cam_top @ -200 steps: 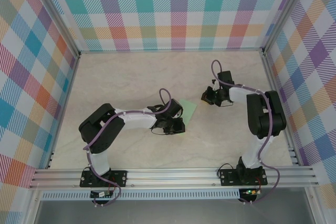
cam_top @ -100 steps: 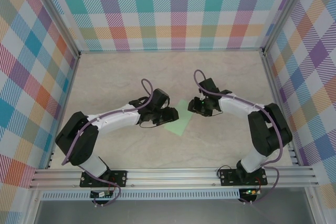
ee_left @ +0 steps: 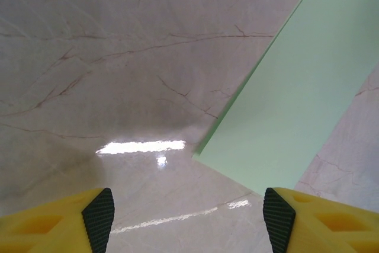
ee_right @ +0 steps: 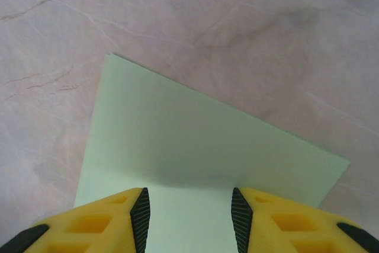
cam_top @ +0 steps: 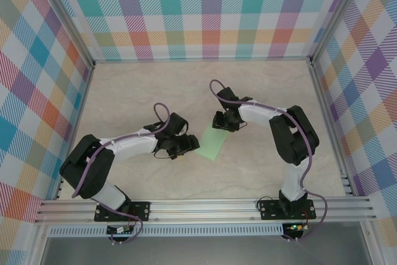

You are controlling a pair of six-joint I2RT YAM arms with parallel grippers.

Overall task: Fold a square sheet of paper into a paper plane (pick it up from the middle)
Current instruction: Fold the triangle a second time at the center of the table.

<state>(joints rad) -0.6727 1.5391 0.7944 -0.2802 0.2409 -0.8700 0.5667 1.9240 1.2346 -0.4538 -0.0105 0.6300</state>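
Note:
The pale mint-green sheet of paper (cam_top: 212, 144) lies flat on the marble tabletop between the two arms, showing as an oblong slanted shape. My left gripper (cam_top: 188, 146) sits just left of it, open and low over bare marble. In the left wrist view the paper (ee_left: 308, 93) reaches toward the right fingertip (ee_left: 278, 218), and the gap of the left gripper (ee_left: 188, 220) holds nothing. My right gripper (cam_top: 222, 125) hovers at the paper's far end. In the right wrist view it (ee_right: 189, 220) is open, with the paper (ee_right: 195, 140) spread below and between its pads.
Aluminium rails run along the table's near edge (cam_top: 205, 206) and the right side (cam_top: 329, 122). Plaid walls (cam_top: 198, 10) enclose the back and both sides. Bare marble (cam_top: 142, 91) lies behind the left arm.
The right gripper swung left from beyond the paper's right side to its far end. The left gripper slid left off the paper, uncovering it.

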